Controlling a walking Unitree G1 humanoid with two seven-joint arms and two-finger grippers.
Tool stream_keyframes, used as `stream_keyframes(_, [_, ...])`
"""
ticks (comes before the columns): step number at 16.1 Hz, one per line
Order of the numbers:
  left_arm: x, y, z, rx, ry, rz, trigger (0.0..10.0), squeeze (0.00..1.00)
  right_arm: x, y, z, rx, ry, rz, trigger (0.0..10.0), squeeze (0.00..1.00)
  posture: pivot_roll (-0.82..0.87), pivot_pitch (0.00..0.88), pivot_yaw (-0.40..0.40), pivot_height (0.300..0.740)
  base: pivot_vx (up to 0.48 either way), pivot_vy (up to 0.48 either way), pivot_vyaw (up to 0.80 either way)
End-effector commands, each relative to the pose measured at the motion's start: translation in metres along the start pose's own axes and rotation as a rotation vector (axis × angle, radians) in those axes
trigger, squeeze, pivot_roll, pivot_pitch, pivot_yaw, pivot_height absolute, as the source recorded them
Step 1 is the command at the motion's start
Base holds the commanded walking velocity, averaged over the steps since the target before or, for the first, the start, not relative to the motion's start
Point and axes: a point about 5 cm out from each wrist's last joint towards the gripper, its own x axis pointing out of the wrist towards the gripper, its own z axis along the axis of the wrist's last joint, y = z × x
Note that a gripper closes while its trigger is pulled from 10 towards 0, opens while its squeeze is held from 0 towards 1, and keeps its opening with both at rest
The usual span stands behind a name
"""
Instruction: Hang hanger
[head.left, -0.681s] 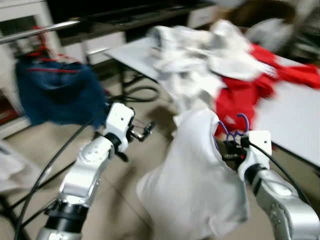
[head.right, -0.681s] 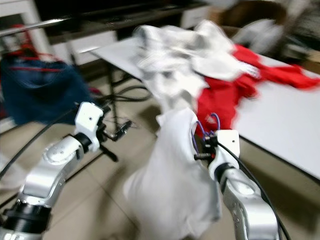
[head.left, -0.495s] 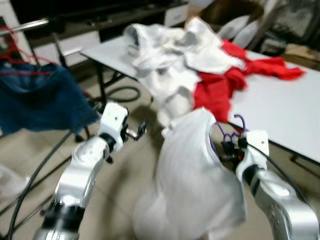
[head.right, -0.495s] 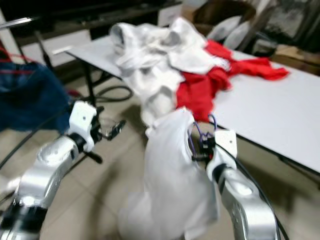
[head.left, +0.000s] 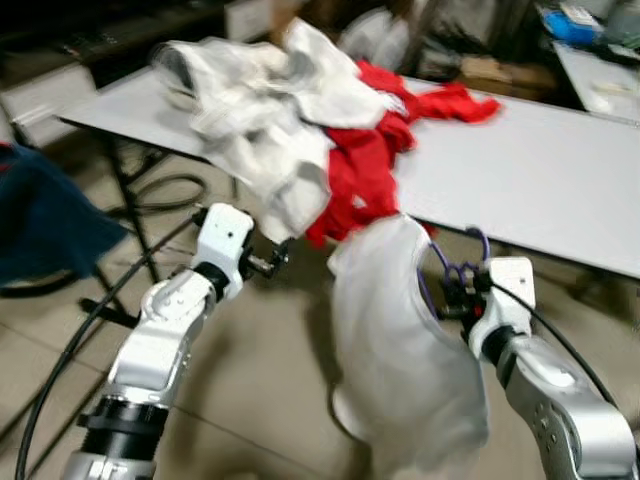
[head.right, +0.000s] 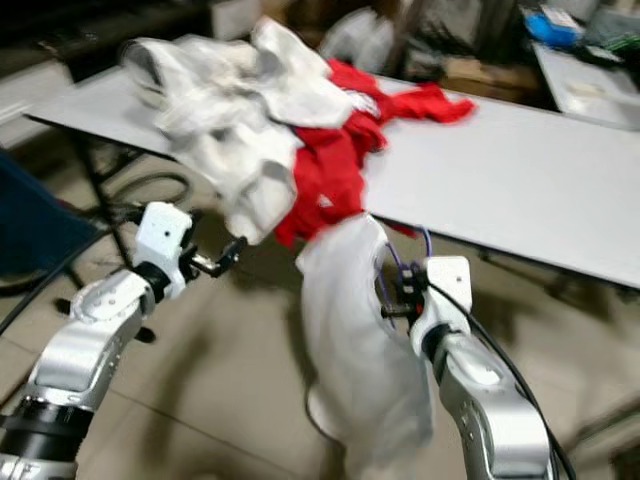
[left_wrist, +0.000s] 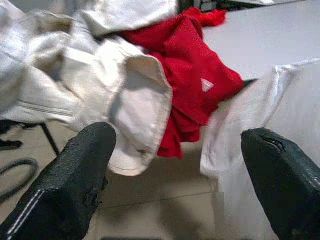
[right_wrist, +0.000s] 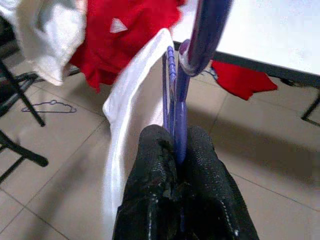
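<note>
Left wrist: red shirt (left_wrist: 192, 65), wht logo.

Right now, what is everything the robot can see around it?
White shirt on the purple plastic hanger: one, white, hanging below the right gripper, over the floor.
Pile of white clothes: one heap, white, on the near end of the table, drooping over its edge.
Red garment: at least one, red, on the table beside the white pile, partly hanging off.
Long table: one, pale grey, ahead of the robot.
Dark blue cloth: one, at the robot's far left.
Black cables: on the tiled floor under the table.
Spare hanger: one, purple, lying on the floor.
Left gripper: open, raised toward the pile.
Right gripper: shut on the hanger.
</note>
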Motion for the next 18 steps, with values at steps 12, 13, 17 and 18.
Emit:
stream_keyframes(12, [0.004,-0.003,0.001,-0.021,-0.02,0.047,10.0,0.0,-0.003,-0.012,0.019,-0.131,-0.093,-0.008,10.0,0.0,0.05,0.0,-0.041,0.74,0.0,0.08,-0.6])
stream_keyframes(13, [0.005,0.0,0.002,-0.029,-0.031,0.077,10.0,0.0,-0.003,-0.012,0.022,-0.181,-0.102,-0.015,10.0,0.0,0.05,0.0,-0.041,0.74,0.0,0.0,0.0])
stream_keyframes(17, [0.006,0.004,0.003,-0.05,-0.04,0.11,10.0,0.0,-0.001,-0.012,0.022,-0.264,-0.113,0.022,10.0,0.0,0.05,0.0,-0.05,0.74,0.0,0.0,0.0])
stream_keyframes(18, [0.005,0.003,0.002,-0.06,-0.036,0.103,10.0,0.0,-0.002,-0.011,0.025,-0.254,-0.131,0.051,10.0,0.0,0.05,0.0,-0.051,0.74,0.0,0.0,0.0])
